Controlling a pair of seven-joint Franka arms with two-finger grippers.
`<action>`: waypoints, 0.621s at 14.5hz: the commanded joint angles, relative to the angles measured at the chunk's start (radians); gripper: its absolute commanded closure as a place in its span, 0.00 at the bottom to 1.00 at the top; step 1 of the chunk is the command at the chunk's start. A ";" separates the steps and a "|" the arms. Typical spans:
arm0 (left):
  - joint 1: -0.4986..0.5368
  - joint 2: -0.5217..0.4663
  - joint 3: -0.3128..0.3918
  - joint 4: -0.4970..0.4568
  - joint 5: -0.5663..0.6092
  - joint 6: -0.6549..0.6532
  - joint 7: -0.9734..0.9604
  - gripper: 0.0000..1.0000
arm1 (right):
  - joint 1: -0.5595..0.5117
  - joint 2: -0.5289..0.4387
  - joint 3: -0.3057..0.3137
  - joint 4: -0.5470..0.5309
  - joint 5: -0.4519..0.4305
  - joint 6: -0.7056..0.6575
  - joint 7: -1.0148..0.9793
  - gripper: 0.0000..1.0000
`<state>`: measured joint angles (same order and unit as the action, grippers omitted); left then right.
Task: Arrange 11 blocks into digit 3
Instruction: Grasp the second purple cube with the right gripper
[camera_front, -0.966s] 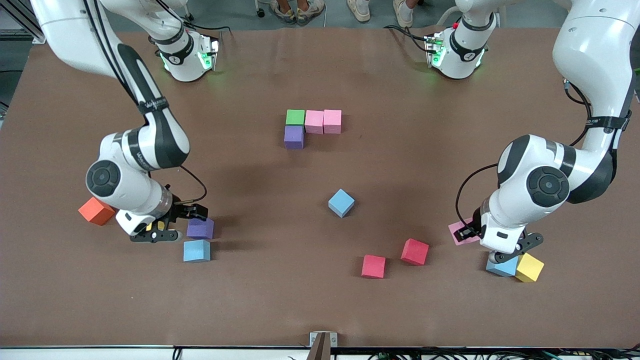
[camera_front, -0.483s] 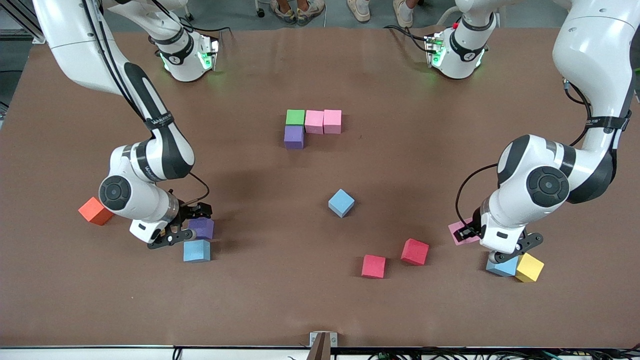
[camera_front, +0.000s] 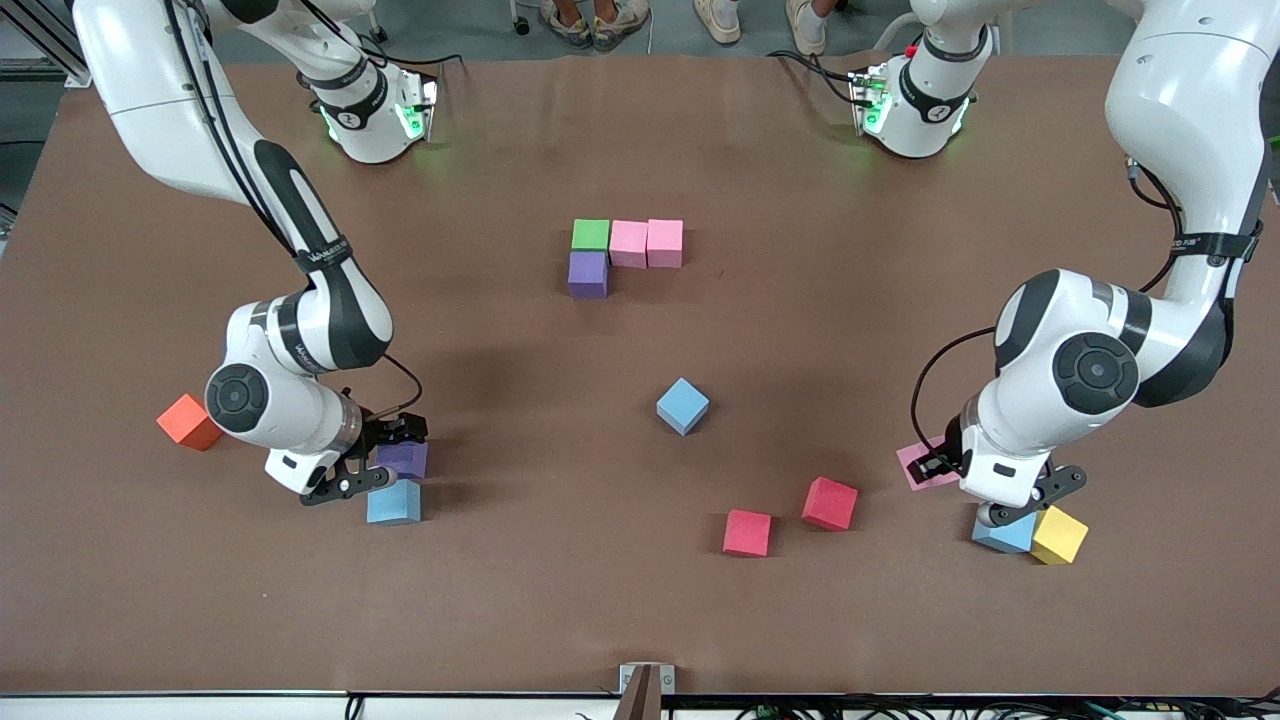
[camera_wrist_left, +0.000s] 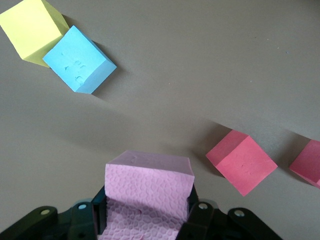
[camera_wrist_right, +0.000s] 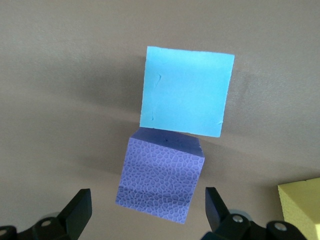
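Note:
A green block (camera_front: 590, 234), two pink blocks (camera_front: 628, 243) (camera_front: 665, 242) and a purple block (camera_front: 588, 274) touch in an L at mid-table. My right gripper (camera_front: 382, 460) is open and low, its fingers either side of a second purple block (camera_front: 408, 460), also in the right wrist view (camera_wrist_right: 160, 177), beside a light blue block (camera_front: 393, 502). My left gripper (camera_front: 945, 466) is shut on a pink block (camera_wrist_left: 149, 187), well above the table. A light blue block (camera_front: 1000, 536) and the yellow block (camera_front: 1058, 535) lie close by.
A light blue block (camera_front: 683, 405) and two red blocks (camera_front: 829, 503) (camera_front: 747, 532) lie loose nearer the front camera than the L. An orange cube (camera_front: 190, 422) sits at the right arm's end. A yellowish corner (camera_wrist_right: 302, 207) shows at the edge of the right wrist view.
My right gripper has come down over the purple block and now has a finger on each side of it. The left arm and its pink block have not moved.

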<state>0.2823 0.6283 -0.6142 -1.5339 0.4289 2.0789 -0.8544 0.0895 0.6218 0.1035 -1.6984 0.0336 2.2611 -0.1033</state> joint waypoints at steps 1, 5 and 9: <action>0.006 -0.016 -0.006 -0.008 -0.019 -0.016 0.021 0.88 | 0.019 0.024 -0.019 0.022 -0.020 0.001 0.020 0.00; 0.006 -0.016 -0.006 -0.008 -0.019 -0.016 0.021 0.88 | 0.052 0.030 -0.044 0.026 -0.017 0.005 0.049 0.00; 0.006 -0.016 -0.006 -0.008 -0.019 -0.016 0.021 0.88 | 0.061 0.056 -0.060 0.065 -0.018 0.005 0.050 0.06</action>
<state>0.2822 0.6283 -0.6142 -1.5343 0.4289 2.0789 -0.8544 0.1403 0.6441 0.0665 -1.6810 0.0326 2.2664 -0.0737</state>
